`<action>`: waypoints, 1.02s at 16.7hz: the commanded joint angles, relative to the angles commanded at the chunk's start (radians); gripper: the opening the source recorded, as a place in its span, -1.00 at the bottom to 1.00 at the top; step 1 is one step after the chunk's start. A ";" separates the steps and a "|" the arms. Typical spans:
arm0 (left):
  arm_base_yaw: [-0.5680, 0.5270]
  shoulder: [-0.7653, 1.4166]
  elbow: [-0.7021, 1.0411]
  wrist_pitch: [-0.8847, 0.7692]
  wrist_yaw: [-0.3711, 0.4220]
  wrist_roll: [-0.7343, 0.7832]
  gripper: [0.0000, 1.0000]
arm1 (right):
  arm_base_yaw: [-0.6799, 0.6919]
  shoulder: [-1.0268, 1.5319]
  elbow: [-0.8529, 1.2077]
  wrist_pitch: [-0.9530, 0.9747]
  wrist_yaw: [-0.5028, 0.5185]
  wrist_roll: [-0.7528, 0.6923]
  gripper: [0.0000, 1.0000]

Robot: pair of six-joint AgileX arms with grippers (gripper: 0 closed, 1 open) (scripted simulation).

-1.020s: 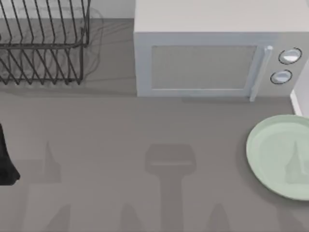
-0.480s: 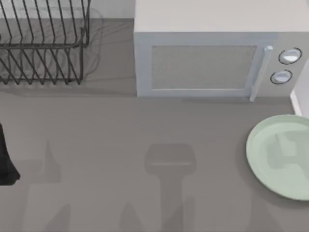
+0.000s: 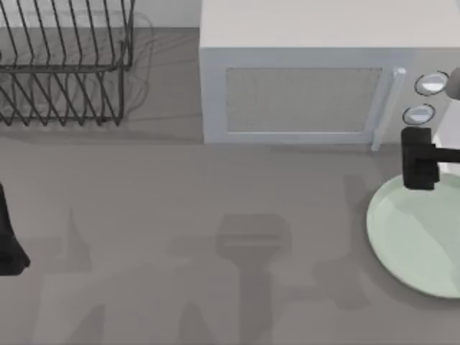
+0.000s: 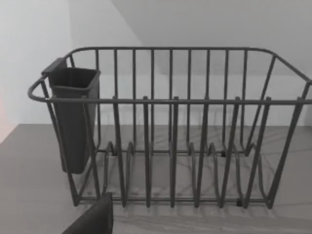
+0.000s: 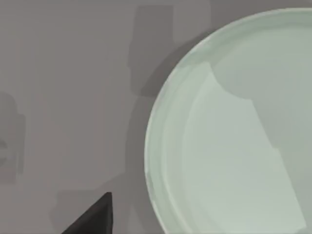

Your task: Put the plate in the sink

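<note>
The plate [image 3: 417, 241] is a smooth, plain round of pale mint green with a shallow raised rim, lying flat on the matte grey table [image 3: 180, 215] in front of the microwave's [image 3: 316, 86] right end; its right part is cut off by the edge of the top view. The microwave is a boxy pale grey thing with a mesh-patterned door, a slim bar handle and two round knobs. Left of the microwave stands a dish rack [image 3: 65, 65] of thin dark wire, with a dark plastic cup [image 4: 73, 117] hung on one end.

The right gripper [image 3: 419, 167] hangs between the microwave's knob end and the plate's rim, over that near edge. I cannot tell whether it is clenched or released. The left gripper [image 3: 8, 237] sits parked far left of the microwave, largely cut off, its state likewise unclear.
</note>
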 joint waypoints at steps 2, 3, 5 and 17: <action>0.000 0.000 0.000 0.000 0.000 0.000 1.00 | 0.037 0.174 0.122 -0.097 0.000 0.038 1.00; 0.000 0.000 0.000 0.000 0.000 0.000 1.00 | 0.053 0.252 0.176 -0.139 0.000 0.055 1.00; 0.000 0.000 0.000 0.000 0.000 0.000 1.00 | 0.081 0.382 0.268 -0.211 0.000 0.083 1.00; 0.000 0.000 0.000 0.000 0.000 0.000 1.00 | 0.111 0.538 0.341 -0.254 -0.001 0.115 1.00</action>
